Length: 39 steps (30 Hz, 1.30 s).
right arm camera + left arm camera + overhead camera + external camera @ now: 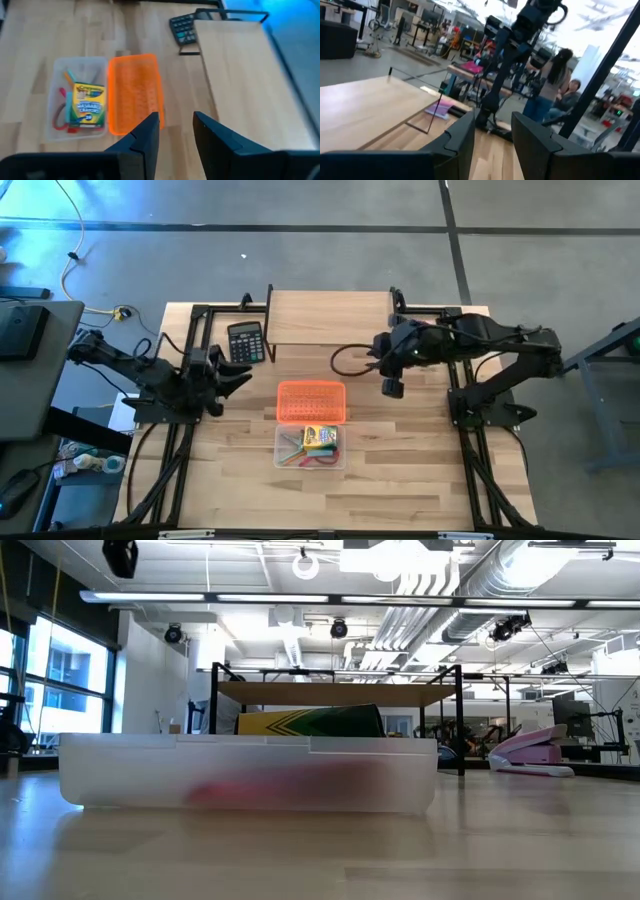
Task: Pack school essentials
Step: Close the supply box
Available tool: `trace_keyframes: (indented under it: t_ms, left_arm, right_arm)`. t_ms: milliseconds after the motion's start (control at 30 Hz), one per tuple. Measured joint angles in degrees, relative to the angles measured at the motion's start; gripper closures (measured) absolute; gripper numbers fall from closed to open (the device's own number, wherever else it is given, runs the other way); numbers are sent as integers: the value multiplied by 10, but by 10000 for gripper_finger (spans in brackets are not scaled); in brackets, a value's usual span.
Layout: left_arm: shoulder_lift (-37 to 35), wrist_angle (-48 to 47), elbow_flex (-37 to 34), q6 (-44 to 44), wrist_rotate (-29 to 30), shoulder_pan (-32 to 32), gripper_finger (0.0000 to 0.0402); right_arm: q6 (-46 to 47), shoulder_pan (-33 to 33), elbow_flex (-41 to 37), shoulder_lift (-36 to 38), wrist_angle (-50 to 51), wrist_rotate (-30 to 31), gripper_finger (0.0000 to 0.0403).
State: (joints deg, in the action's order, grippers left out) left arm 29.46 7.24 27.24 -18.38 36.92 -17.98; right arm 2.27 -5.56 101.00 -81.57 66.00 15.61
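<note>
The yellow-green crayon box (320, 437), a flat card carton with printed lettering, lies inside a clear plastic tray (284, 457) of rectangular shape with rounded corners, alongside the red-handled scissors (59, 121), whose looped handles curve along the tray's wall, and thin green and orange pencils (68, 78). Touching one long side of the tray lies an orange lid (311, 401), translucent plastic with a fine dotted texture, flat on the pale planked wood table (400, 480). The right pincer (391, 387) hangs above the table just beside the orange lid, nearer to it than to the tray, its two dark fingers set a narrow gap apart and holding nothing. The left pincer (228, 380) waits on the far side of the lid from the right one, near a black calculator (245, 341) with rows of small keys; its fingers likewise stand slightly apart and empty. Past the calculator stands a smooth wooden shelf (330, 320) on a thin black metal frame. From table height the tray shows frosted and blurred, with a red smear inside it.
</note>
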Motion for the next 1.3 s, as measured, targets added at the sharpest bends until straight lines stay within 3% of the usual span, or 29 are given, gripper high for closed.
trace_keyframes:
  t_ms: [200, 367, 700, 967, 1300]
  left_arm:
    - [85, -51, 46, -50, -5, 0, 284]
    - [158, -97, 73, -119, -49, 0, 284]
    - [298, -129, 117, -212, -126, -1, 284]
    - [399, -173, 168, -283, -197, -6, 284]
    - [490, -240, 246, -313, -246, -53, 284]
  right_arm:
    - [2, 30, -101, 34, -76, -90, 290]
    - [43, 44, -164, 37, -132, -133, 290]
    - [111, 45, -260, 34, -201, -126, 283]
    - [125, 45, -319, 34, -250, -101, 229]
    - [145, 47, -333, -13, -320, -67, 214]
